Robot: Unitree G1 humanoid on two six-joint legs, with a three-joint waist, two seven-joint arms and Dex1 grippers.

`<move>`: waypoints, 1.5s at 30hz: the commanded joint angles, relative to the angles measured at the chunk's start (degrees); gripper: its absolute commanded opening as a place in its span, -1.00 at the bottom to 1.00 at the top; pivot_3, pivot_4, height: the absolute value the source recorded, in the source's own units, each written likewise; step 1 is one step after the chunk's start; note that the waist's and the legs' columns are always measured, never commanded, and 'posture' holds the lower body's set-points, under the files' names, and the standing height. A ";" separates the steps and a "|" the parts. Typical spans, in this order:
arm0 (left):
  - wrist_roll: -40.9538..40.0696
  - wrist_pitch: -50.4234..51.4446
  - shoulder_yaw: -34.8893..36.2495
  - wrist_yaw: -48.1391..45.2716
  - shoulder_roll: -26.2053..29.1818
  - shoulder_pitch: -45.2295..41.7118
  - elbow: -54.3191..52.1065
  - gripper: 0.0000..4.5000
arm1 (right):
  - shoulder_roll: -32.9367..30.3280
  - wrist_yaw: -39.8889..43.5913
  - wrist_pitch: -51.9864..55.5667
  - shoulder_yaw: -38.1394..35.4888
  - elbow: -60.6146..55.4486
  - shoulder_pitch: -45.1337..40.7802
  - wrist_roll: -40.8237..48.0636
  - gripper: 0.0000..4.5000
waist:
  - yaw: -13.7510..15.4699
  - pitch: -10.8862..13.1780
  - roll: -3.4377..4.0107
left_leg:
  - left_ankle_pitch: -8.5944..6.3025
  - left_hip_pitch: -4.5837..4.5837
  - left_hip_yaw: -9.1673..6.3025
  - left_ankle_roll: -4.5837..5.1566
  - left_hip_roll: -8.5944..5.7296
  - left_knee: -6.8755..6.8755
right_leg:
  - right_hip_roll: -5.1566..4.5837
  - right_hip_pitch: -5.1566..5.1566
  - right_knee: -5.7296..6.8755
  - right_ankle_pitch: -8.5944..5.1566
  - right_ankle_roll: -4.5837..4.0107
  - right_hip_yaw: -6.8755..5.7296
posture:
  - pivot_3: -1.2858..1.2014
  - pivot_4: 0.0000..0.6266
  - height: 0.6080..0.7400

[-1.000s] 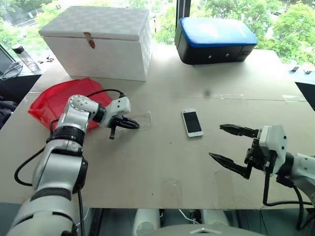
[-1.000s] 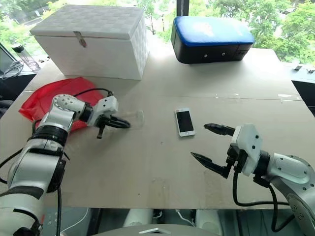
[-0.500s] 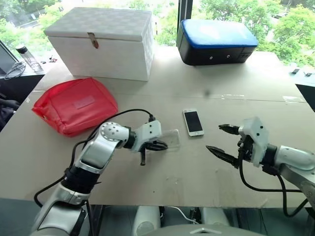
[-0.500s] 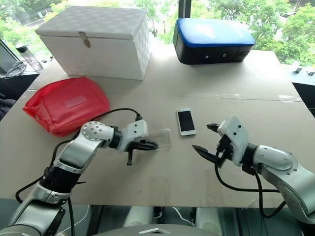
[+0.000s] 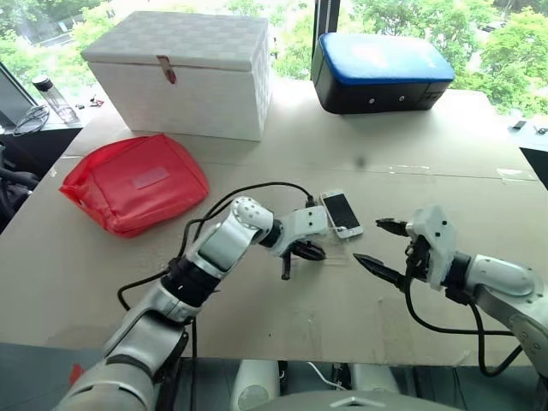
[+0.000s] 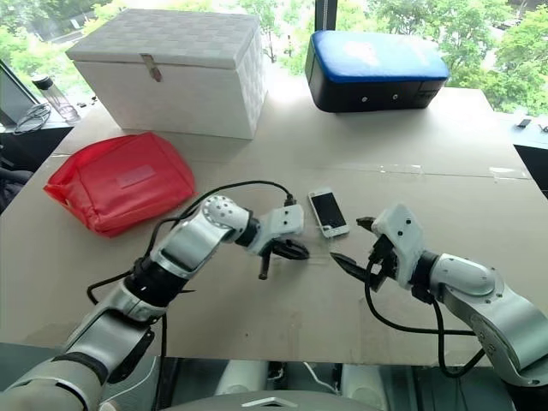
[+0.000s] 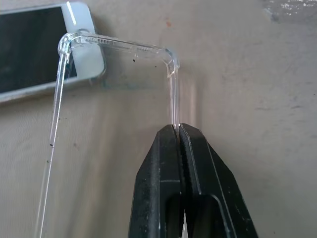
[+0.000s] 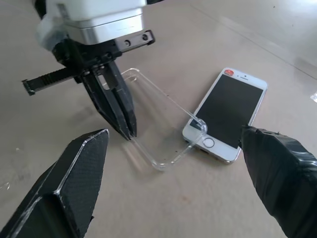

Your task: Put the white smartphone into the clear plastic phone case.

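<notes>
On the tan table, taken as the landmark, stand one white lidded box at the far left, one blue-topped black case at the far right and one red pouch at the left edge. Mid-table lie one white smartphone, screen up, and one clear plastic phone case, whose corner overlaps the phone's home-button end. The head views barely resolve the case; the right wrist view shows its whole outline, and the left wrist view shows its rim nipped between the black fingers. The left gripper, pressed together on that rim, reaches in from the left and points down toward the table. The right gripper, spread wide and empty, faces the phone from the right.
</notes>
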 commanded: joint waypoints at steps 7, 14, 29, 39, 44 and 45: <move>-4.56 12.53 5.24 1.28 6.85 5.70 -11.38 -0.98 | -3.23 0.76 1.33 -6.06 -4.46 5.03 0.50 1.00 | -0.57 0.00 0.00 | 0.01 0.06 -0.42 -0.03 -0.08 -0.02 | 0.16 0.01 0.04 0.00 0.00 0.28 | 0.03 -0.52 0.91; -7.74 18.79 7.00 4.89 10.64 10.18 -18.41 -0.98 | -2.70 0.98 0.89 -3.66 -2.69 3.38 -1.34 1.00 | -0.09 0.01 0.01 | -0.05 0.18 -0.90 -0.08 -0.24 -0.02 | 0.25 0.05 0.00 -0.01 0.01 0.58 | 0.03 -0.52 0.91; -23.49 10.47 30.47 10.02 8.90 21.49 -30.07 0.98 | 8.75 -6.06 7.45 11.21 11.59 -14.07 -8.91 1.00 | -0.97 0.07 0.05 | -0.08 0.16 -0.89 -0.22 -0.28 -0.03 | 0.28 0.02 0.01 0.00 0.00 0.90 | 0.03 -0.52 0.91; -34.54 -3.52 51.72 7.00 9.58 42.98 -38.17 0.98 | 22.12 -15.07 9.89 17.68 28.85 -24.34 -19.28 1.00 | -1.44 0.09 0.10 | -0.15 0.21 -0.88 -0.35 -0.34 -0.03 | 0.26 -0.03 0.05 0.00 0.02 0.76 | 0.03 -0.52 0.91; -36.57 -5.86 54.49 9.19 9.75 49.24 -40.48 0.98 | 27.44 -17.34 9.93 15.84 36.72 -25.74 -21.31 1.00 | -2.13 -0.03 0.06 | -0.29 0.41 -0.84 -0.60 -0.25 -0.05 | 0.27 0.06 0.05 0.01 0.02 0.78 | 0.03 -0.52 0.91; -36.81 -6.03 54.61 9.44 10.01 50.26 -40.78 1.00 | 27.46 -17.08 9.90 15.84 37.29 -25.80 -21.69 0.88 | -2.20 -0.10 -0.04 | -0.30 0.46 -0.84 -0.60 -0.23 -0.05 | 0.27 0.08 0.06 0.01 0.01 0.77 | 0.03 -0.52 0.91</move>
